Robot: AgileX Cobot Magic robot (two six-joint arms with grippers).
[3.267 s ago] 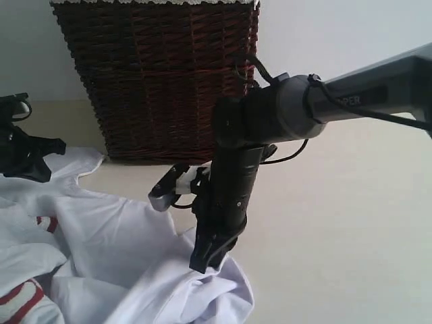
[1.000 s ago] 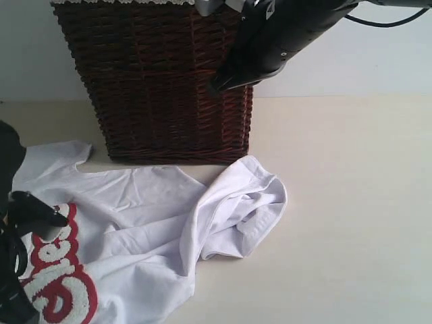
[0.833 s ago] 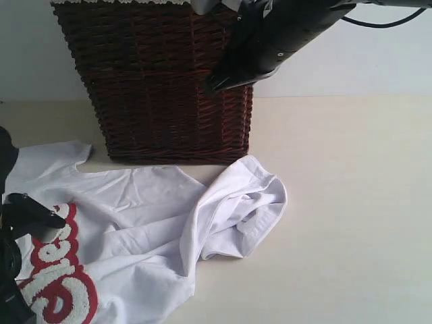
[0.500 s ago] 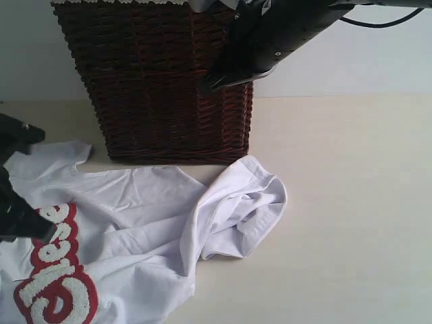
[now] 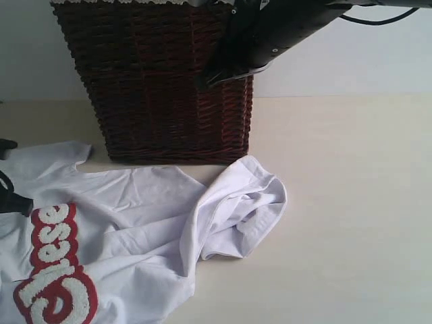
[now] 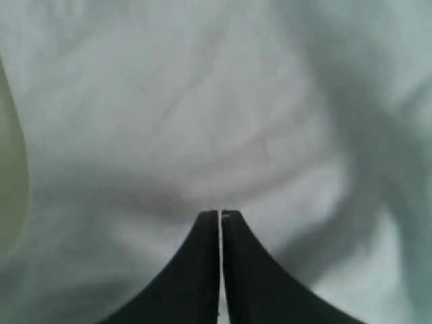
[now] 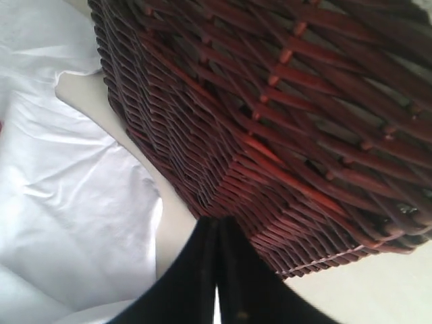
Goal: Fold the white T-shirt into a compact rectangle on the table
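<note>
The white T-shirt (image 5: 135,216) lies crumpled on the table (image 5: 351,202) at the lower left, its red-outlined lettering (image 5: 50,270) facing up. One side of it is bunched into a heap (image 5: 250,196) in front of the basket. My left gripper (image 6: 220,213) is shut just above blurred white T-shirt cloth (image 6: 202,101), and no cloth shows between its tips. In the exterior view only a dark part of the left arm (image 5: 12,201) shows at the left edge. My right gripper (image 5: 206,82) (image 7: 217,219) hangs shut and empty, high in front of the basket.
A tall dark brown wicker basket (image 5: 155,81) (image 7: 283,101) stands at the back, close behind the shirt. Bare table stretches to the right of the shirt. The right arm (image 5: 290,20) crosses the top of the exterior view.
The left gripper has drawn back to the left edge, off the lettering, and closed. The lettering now lies uncovered. The right gripper has risen high in front of the basket.
</note>
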